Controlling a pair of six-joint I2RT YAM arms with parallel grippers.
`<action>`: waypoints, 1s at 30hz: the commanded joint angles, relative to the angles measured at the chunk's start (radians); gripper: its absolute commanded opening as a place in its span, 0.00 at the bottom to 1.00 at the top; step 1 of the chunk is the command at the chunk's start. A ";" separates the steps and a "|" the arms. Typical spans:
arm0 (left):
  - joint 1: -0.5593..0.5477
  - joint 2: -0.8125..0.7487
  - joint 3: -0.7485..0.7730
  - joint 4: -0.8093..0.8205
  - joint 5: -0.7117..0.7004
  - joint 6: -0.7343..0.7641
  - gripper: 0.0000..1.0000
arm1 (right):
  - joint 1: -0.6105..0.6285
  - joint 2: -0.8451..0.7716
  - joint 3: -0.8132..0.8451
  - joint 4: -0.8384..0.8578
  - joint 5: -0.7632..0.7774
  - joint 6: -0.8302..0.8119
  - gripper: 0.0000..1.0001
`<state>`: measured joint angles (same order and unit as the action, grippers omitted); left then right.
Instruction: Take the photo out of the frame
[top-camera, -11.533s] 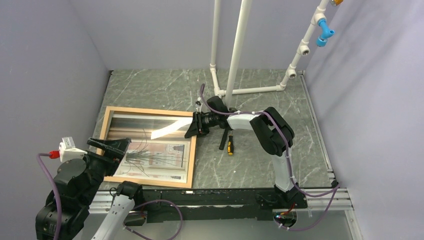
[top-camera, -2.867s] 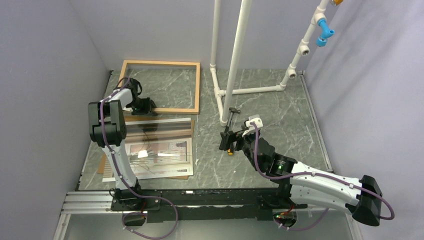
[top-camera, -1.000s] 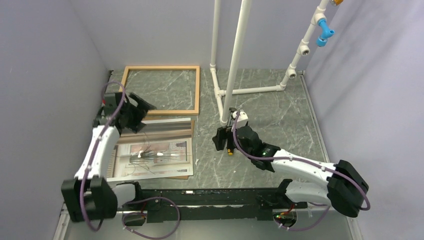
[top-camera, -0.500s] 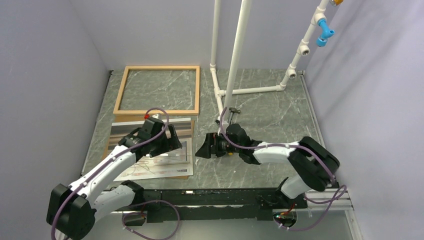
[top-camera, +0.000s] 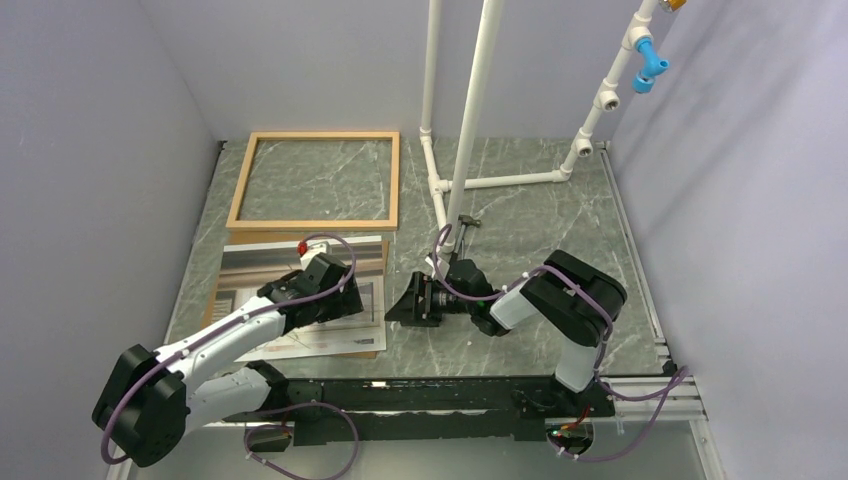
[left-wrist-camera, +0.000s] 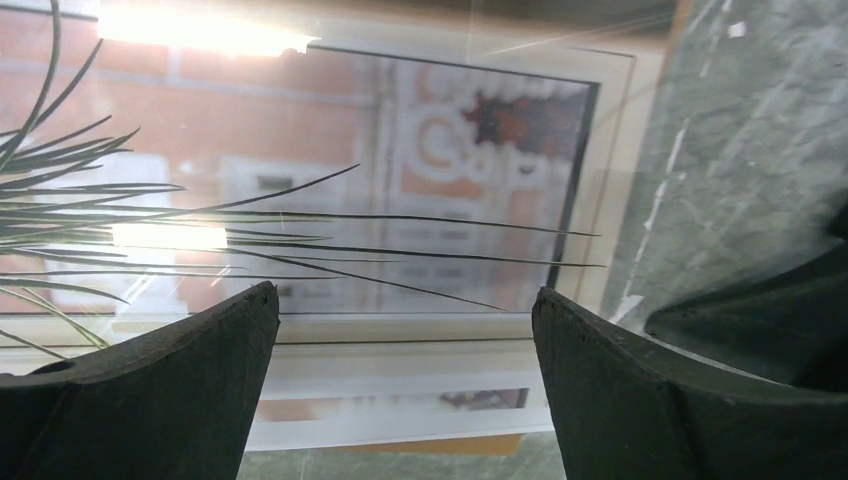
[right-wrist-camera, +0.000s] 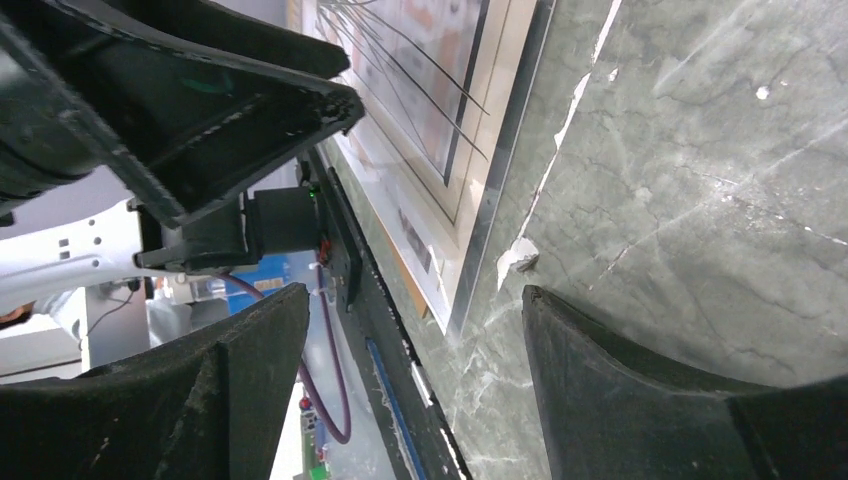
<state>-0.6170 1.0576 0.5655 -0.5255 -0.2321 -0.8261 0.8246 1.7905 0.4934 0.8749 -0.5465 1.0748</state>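
The empty light wood frame lies flat at the back left of the table. In front of it lies the stack: the photo on the brown backing board, with the reflective clear sheet on top. My left gripper is open and empty just above the photo's right part. In the left wrist view the gripper frames the photo with its grass lines. My right gripper is open and empty, low over the table beside the stack's right edge. In the right wrist view the gripper faces the photo.
White pipes rise from the table's back middle, with a small dark tool at their foot. Grey walls close the left, back and right. The arms' black base rail runs along the near edge.
The frame went from around the photo to the back left. Over the last second my left gripper came forward over the photo, and my right gripper moved left to the stack's right edge.
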 joint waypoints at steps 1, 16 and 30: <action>-0.009 -0.003 -0.040 0.083 -0.038 -0.048 0.99 | 0.004 0.030 -0.010 0.094 -0.013 0.032 0.79; -0.027 -0.016 -0.077 0.070 -0.065 -0.076 0.99 | -0.014 0.109 0.070 0.104 -0.028 -0.012 0.67; -0.050 0.012 -0.085 0.080 -0.068 -0.091 1.00 | -0.020 0.172 0.082 0.236 -0.093 0.060 0.56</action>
<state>-0.6559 1.0622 0.4923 -0.4725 -0.2909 -0.8917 0.8097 1.9476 0.5564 1.0191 -0.6086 1.1168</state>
